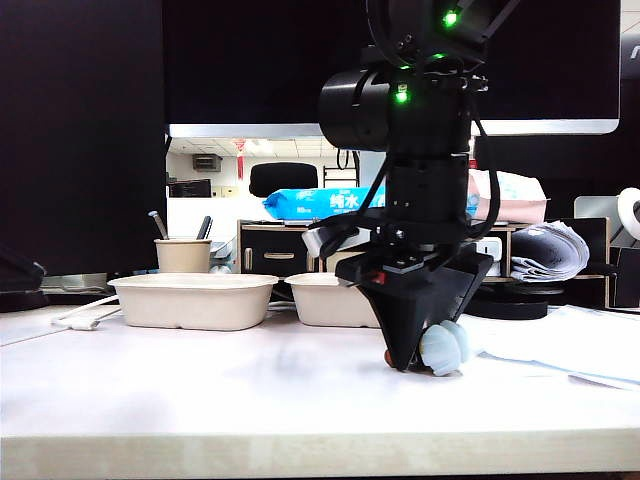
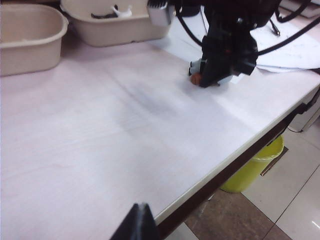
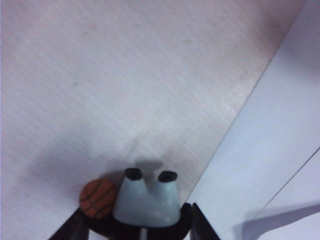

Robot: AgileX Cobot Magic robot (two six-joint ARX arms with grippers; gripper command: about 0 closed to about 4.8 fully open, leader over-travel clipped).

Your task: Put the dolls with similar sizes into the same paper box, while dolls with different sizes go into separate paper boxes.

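Observation:
My right gripper (image 1: pixel 428 357) points down at the table, right of the two paper boxes. It is shut on the pale-blue-and-white chubby doll (image 3: pixel 147 202), which lies on the tabletop with an orange basketball (image 3: pixel 98 198) at its side. One finger presses the ball and the other the doll's far side. The doll (image 1: pixel 446 348) bulges out beside the black fingers. One paper box (image 1: pixel 195 300) sits left, the other (image 1: pixel 328 298) just behind the right gripper. In that second box (image 2: pixel 125 31) lie a black doll (image 2: pixel 102 16) and a tiny white doll (image 2: pixel 120 10). My left gripper (image 2: pixel 141 216) hangs shut over the table's front edge.
A beige pen cup (image 1: pixel 183 255) stands behind the left box. White paper sheets (image 1: pixel 545 340) lie to the right of the right gripper. The table edge (image 2: pixel 235 152) drops off to a yellow bin (image 2: pixel 255 167) on the floor.

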